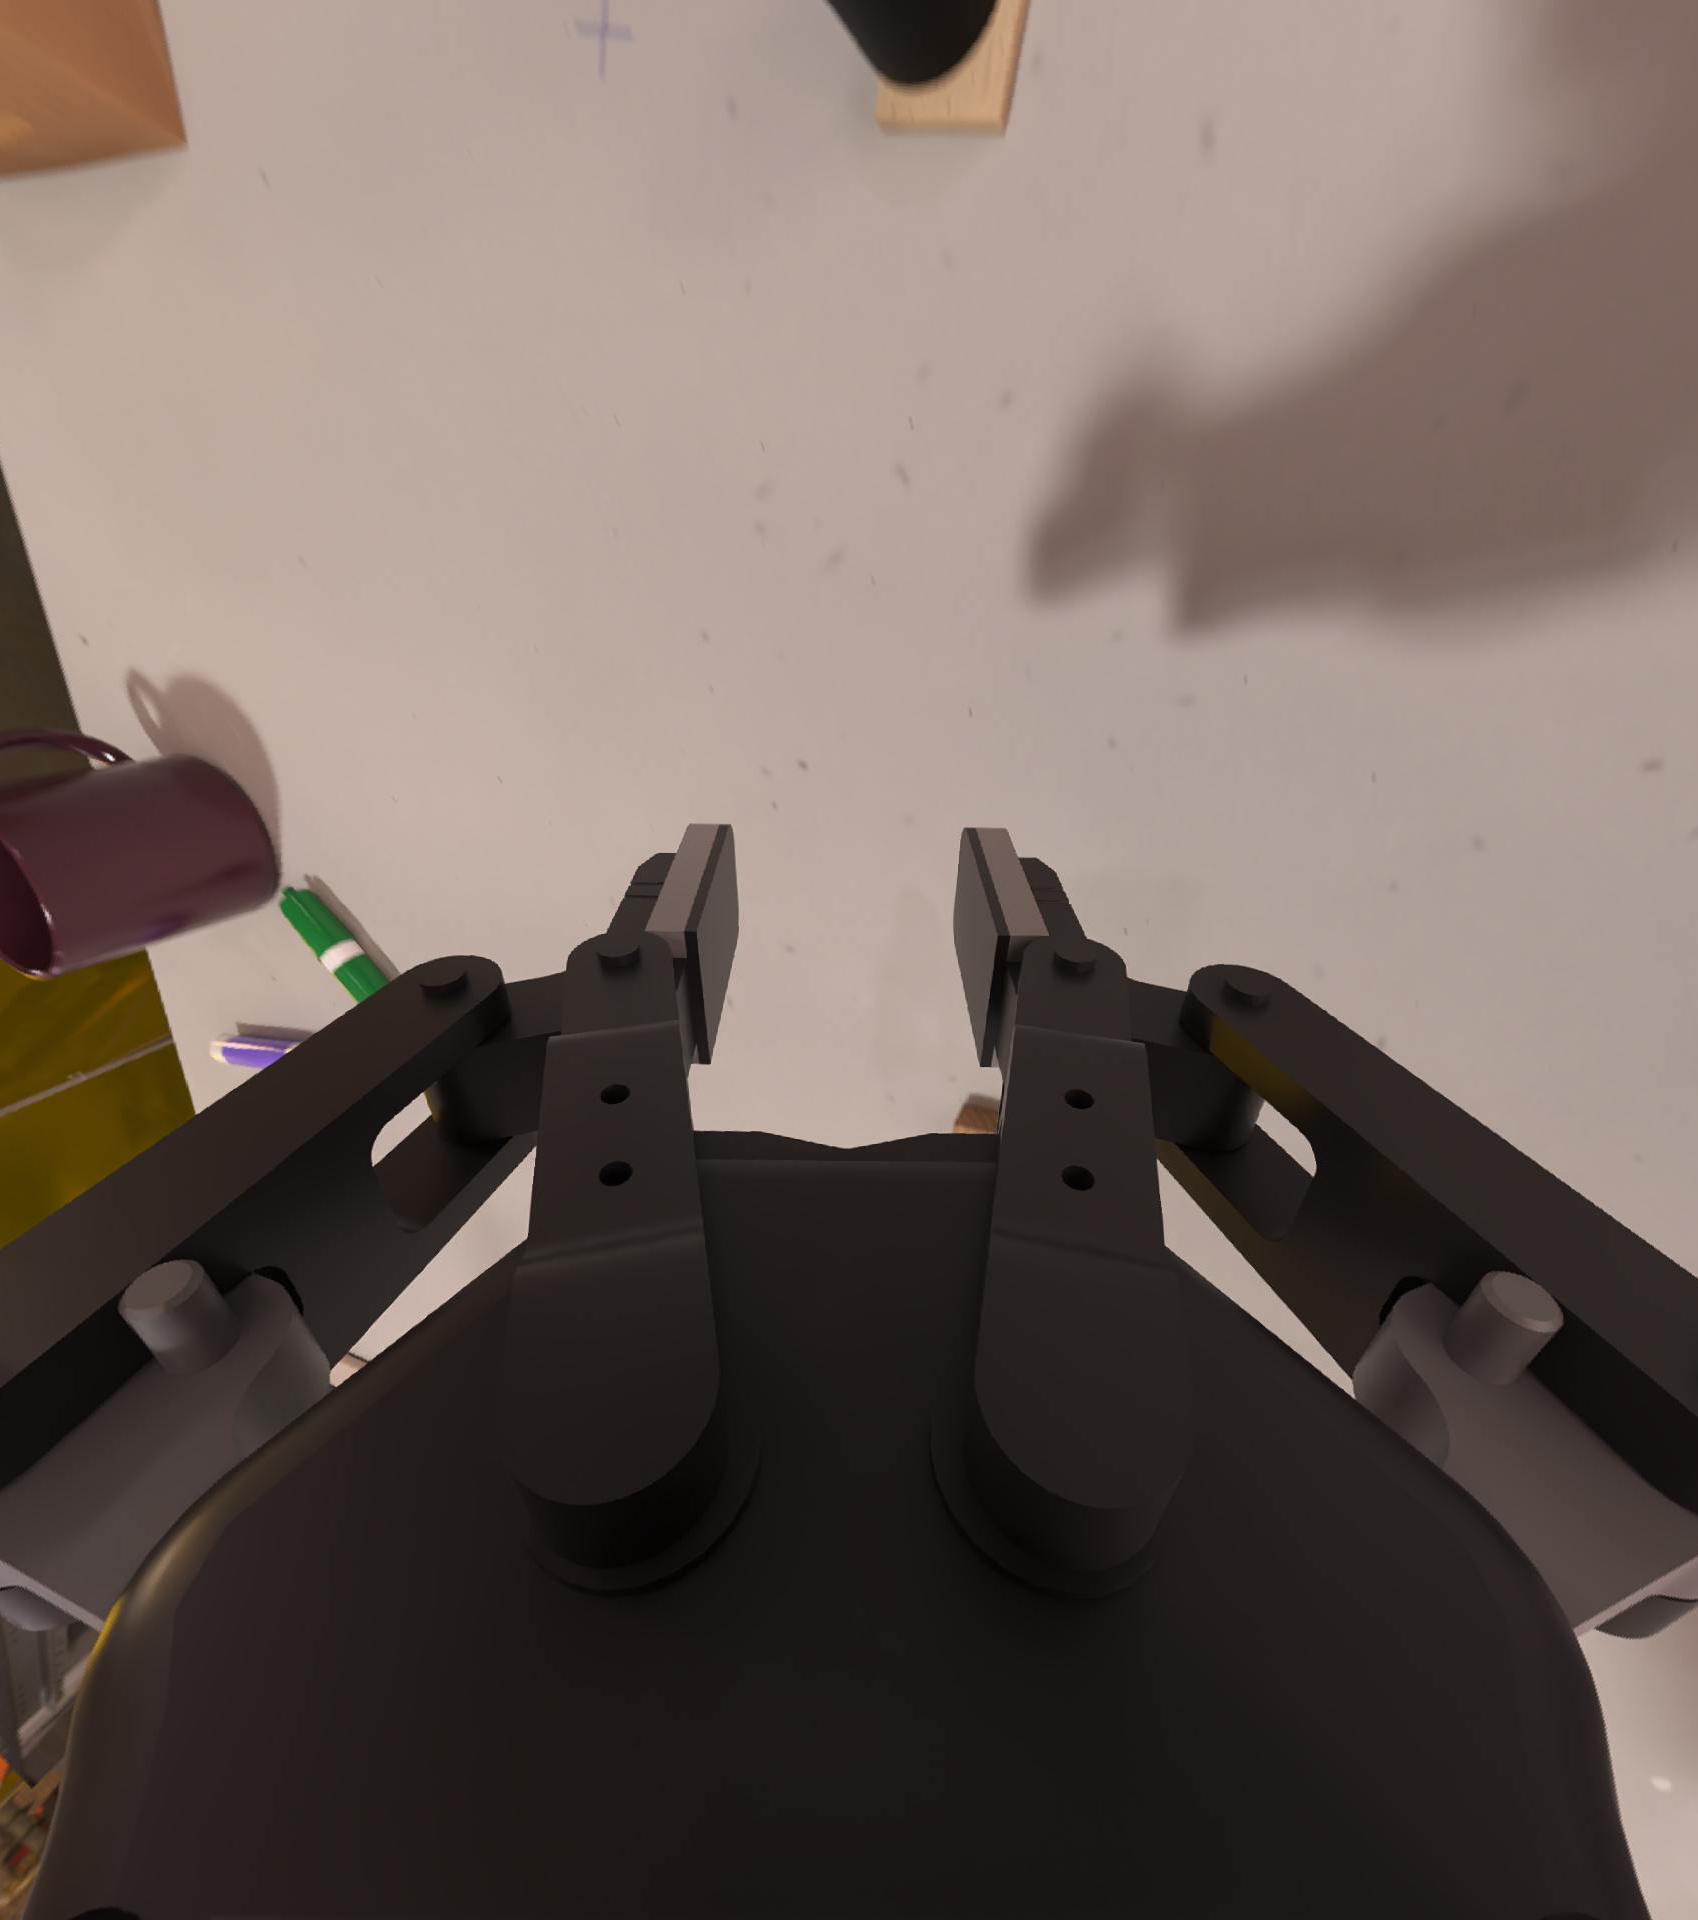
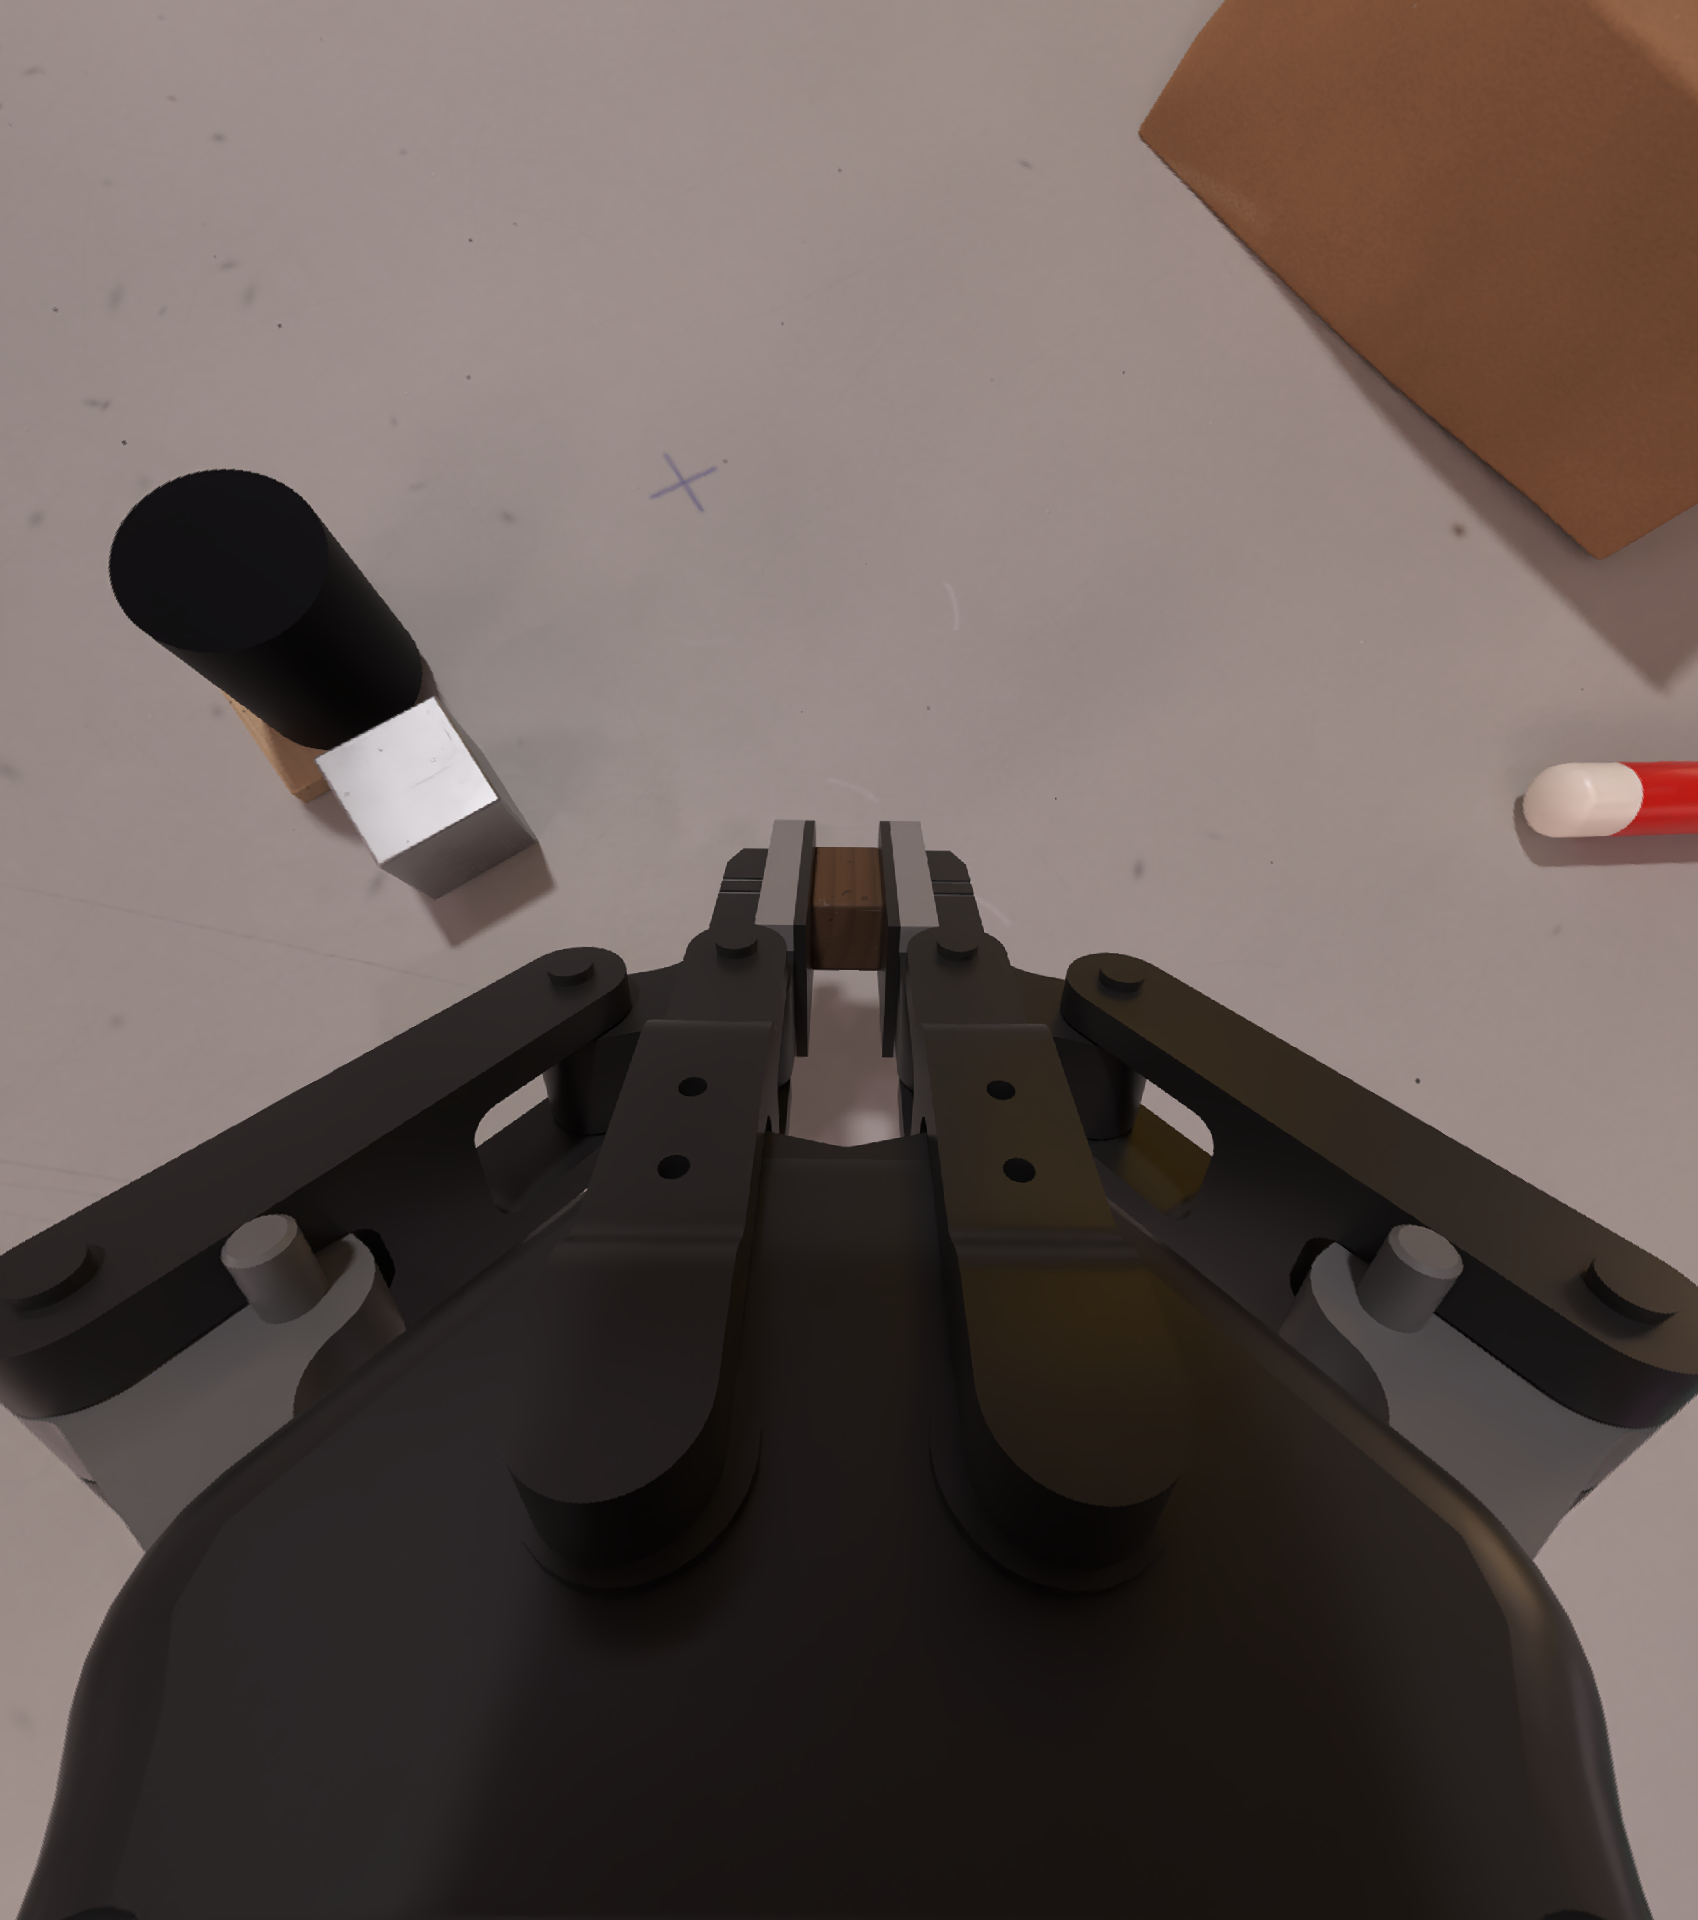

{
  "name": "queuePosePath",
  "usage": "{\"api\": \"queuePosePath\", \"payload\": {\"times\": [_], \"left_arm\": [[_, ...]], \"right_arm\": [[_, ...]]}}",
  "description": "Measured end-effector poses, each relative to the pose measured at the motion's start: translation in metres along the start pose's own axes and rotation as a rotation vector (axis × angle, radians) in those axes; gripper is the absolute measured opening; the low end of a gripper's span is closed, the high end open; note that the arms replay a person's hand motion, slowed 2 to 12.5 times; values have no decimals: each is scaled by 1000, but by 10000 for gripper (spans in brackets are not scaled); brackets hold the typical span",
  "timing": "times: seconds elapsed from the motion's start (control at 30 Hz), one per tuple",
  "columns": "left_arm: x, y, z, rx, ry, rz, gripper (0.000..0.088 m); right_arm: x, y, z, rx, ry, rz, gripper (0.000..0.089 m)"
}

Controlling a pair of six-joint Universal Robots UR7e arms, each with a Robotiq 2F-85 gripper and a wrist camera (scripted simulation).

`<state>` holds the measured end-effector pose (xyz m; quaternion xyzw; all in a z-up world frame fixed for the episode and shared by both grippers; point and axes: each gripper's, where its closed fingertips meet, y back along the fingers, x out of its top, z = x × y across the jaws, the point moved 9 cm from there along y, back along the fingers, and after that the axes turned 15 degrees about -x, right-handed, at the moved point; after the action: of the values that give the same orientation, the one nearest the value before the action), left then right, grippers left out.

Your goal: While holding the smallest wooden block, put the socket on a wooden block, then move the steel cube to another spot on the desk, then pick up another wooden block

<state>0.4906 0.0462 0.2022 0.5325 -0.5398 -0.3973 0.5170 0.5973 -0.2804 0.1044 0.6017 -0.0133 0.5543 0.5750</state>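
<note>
My right gripper [image 2: 846, 844] is shut on a small dark wooden block [image 2: 844, 906], held above the desk. To its left the black cylindrical socket [image 2: 263, 613] stands upright on a light wooden block [image 2: 276, 753]. The steel cube [image 2: 424, 795] sits on the desk right against that block's near side. A large brown cardboard box [image 2: 1520, 260] lies at the upper right. My left gripper [image 1: 846, 862] is open and empty above bare desk. In the left wrist view the socket [image 1: 918, 36] on its light block [image 1: 944, 104] shows at the top edge, and the cardboard box [image 1: 34, 78] sits at the top left.
A purple mug [image 1: 97, 857] stands near the desk's left edge, with a green marker [image 1: 336, 945] and a purple marker [image 1: 253, 1047] beside it. A red marker with a white cap [image 2: 1655, 814] lies at the right. A small cross mark [image 2: 684, 483] is drawn on the desk.
</note>
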Motion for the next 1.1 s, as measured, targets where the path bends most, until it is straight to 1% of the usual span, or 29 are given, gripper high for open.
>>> {"api": "queuePosePath", "payload": {"times": [0.17, 0.27, 0.37, 0.47, 0.63, 0.7, 0.87, 1.0, 1.1], "left_arm": [[-31, -2, 7, -30, 24, -58, 398], [-46, -3, 8, -34, 44, -66, 403], [-54, -3, 11, -52, 55, -40, 408], [-61, -4, 14, -72, 59, -40, 413], [-77, -7, 13, -54, 65, -105, 419], [-82, -7, 12, -48, 71, -116, 420], [-87, -5, 10, -57, 83, -74, 421], [-90, 0, 7, -52, 86, 5, 421], [-90, 5, 7, -63, 102, 75, 421]], "right_arm": [[0, 0, 0, -1, 0, 0, 106], [0, 0, 0, -1, -1, -1, 106], [0, 0, 0, -1, -2, -1, 106], [0, 0, 0, -1, -3, -2, 106], [0, 0, 0, -2, -4, -2, 106], [0, 0, 0, -3, -5, -2, 106], [0, 0, -1, -6, -4, -4, 106], [0, 0, -1, -9, -3, -5, 106], [0, 1, 0, -9, -4, -5, 106]]}}
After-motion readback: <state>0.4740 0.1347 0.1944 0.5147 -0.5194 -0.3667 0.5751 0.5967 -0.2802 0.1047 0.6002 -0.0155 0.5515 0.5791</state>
